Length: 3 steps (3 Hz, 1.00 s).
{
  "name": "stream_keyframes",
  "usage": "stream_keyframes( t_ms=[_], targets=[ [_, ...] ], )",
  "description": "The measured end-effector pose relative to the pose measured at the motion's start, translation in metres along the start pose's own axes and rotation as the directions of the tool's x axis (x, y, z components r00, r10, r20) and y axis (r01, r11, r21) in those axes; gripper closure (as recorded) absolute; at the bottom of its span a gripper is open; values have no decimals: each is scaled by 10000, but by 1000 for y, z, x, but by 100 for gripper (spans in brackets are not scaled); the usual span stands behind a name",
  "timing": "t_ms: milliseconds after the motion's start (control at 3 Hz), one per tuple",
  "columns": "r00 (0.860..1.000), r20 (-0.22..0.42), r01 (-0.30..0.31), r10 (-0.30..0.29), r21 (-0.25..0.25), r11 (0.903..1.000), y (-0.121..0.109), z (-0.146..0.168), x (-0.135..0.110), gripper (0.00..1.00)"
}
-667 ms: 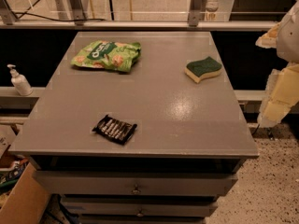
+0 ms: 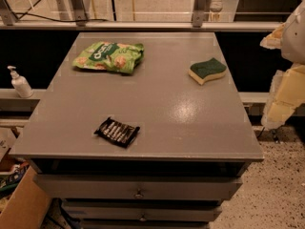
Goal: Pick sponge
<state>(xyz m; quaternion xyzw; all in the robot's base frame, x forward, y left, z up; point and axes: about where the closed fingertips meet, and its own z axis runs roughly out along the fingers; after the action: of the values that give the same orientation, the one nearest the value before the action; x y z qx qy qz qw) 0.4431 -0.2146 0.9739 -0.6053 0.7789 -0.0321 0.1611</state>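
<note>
The grey tabletop (image 2: 157, 128) carries three things, one of each. The gripper (image 2: 269, 80) hangs just off the right edge, its jaws spread apart with nothing between them. One green bag (image 2: 108, 57) lies near the far left corner. One sponge (image 2: 207, 70) lies flat near the far right corner. It is probably light, soft and springy, best pinched across its narrow waist. One black packet (image 2: 116, 132) sits towards the near left corner.

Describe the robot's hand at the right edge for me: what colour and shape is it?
The gripper, at the right edge beside the table, is mostly chunky blocks of pale yellow foam with rough edges, under a rounded whitish shell. No cables or markings show on it.
</note>
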Motion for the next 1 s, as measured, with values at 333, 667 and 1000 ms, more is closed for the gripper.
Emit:
stream_keyframes(
  t_ms=[333, 667, 1000],
  targets=[
    [9979, 590, 268, -261, -121, 9996, -31, 38, -22, 0],
    [9924, 1222, 162, -151, -82, 9998, -73, 84, -39, 0],
    [9855, 1689, -190, 133, 324, 9993, -115, 118, -44, 0]
  ],
)
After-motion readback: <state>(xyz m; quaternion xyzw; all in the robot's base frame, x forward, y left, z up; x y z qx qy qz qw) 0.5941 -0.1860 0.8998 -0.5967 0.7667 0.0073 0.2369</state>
